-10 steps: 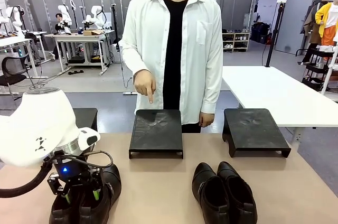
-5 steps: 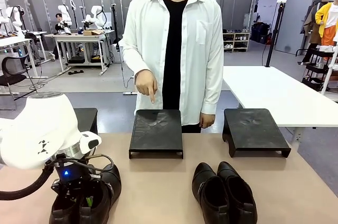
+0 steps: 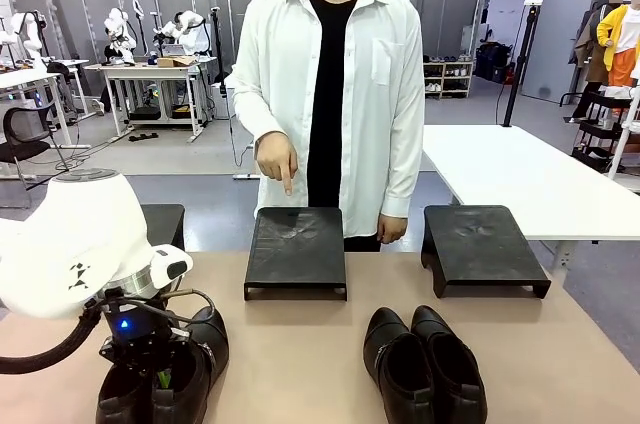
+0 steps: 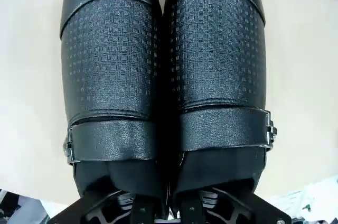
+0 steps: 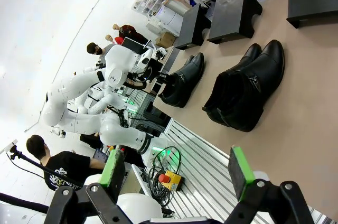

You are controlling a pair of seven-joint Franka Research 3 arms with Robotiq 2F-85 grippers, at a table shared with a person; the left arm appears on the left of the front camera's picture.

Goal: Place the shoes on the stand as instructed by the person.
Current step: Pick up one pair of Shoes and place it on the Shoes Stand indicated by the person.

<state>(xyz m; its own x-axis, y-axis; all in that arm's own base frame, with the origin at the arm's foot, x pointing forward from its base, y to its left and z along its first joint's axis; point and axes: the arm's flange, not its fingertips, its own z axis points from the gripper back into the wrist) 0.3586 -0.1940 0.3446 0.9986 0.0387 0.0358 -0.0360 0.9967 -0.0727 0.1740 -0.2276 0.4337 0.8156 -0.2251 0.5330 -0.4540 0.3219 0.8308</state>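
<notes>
The left pair of black shoes stands at the table's front left, seen from above in the left wrist view. My left gripper reaches down into this pair and is shut on the two inner walls pressed together. The other pair of shoes sits at the front right, with nothing touching it. The person stands behind the table and points a finger down at the middle stand. My right gripper hangs open in the air, well away from both pairs.
A second black stand sits at the back right. A third stand is partly hidden behind my left arm. Bare tabletop lies between the two pairs and in front of the stands. A white table stands beyond on the right.
My left gripper's fingers have come together on the inner walls of the left pair. The person's pointing hand stays over the middle stand. The right pair has not moved.
</notes>
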